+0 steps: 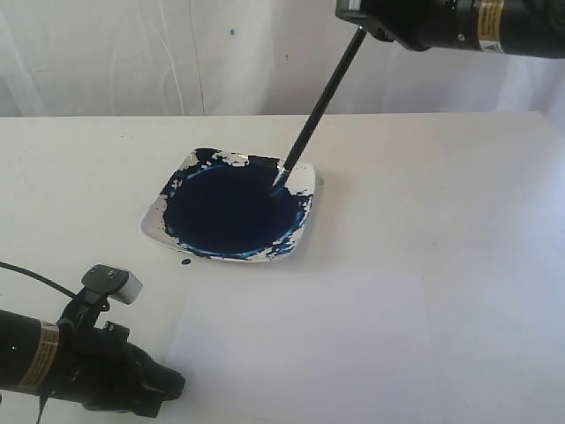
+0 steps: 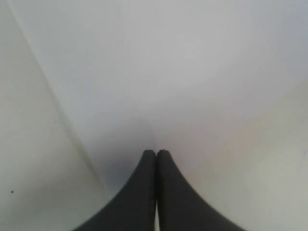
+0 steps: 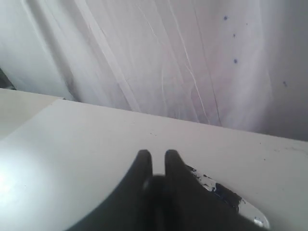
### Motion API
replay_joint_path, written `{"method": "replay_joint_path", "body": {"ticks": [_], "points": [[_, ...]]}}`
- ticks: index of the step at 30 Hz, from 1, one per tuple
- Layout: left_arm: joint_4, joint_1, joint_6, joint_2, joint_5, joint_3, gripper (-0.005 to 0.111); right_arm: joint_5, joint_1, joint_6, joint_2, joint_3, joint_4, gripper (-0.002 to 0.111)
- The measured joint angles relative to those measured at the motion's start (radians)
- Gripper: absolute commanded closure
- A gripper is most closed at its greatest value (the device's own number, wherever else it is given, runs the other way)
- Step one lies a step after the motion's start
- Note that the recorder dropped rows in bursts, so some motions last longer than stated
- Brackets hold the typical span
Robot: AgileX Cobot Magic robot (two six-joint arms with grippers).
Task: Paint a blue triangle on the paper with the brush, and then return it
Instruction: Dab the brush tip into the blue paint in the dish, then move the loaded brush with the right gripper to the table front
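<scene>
The brush (image 1: 322, 106), long and black-handled, slants down from my right gripper (image 1: 362, 26), which is shut on its upper end. Its tip rests in the blue paint near the far right rim of the paint dish (image 1: 305, 181). In the right wrist view the handle's end (image 3: 154, 185) sits between the gripper (image 3: 155, 156) fingers. The paper (image 1: 309, 344) lies white in front of the dish. No blue triangle is in view. My left gripper (image 1: 169, 385) is shut and empty low at the front left, hovering over the paper (image 2: 159, 72) in its wrist view (image 2: 156, 153).
The dish holds a wide pool of dark blue paint (image 1: 225, 212), with a small blue drop (image 1: 185, 262) on the table beside it. A white curtain (image 1: 132, 53) hangs behind the table's far edge.
</scene>
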Motion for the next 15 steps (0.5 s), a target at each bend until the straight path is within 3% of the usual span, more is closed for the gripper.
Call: {"method": "replay_joint_path", "body": {"ticks": [15], "points": [[0.000, 0.000, 0.000, 0.000, 0.000, 0.000, 0.107, -0.261, 0.000, 0.236, -0.078, 0.000, -0.197, 0.108]]}}
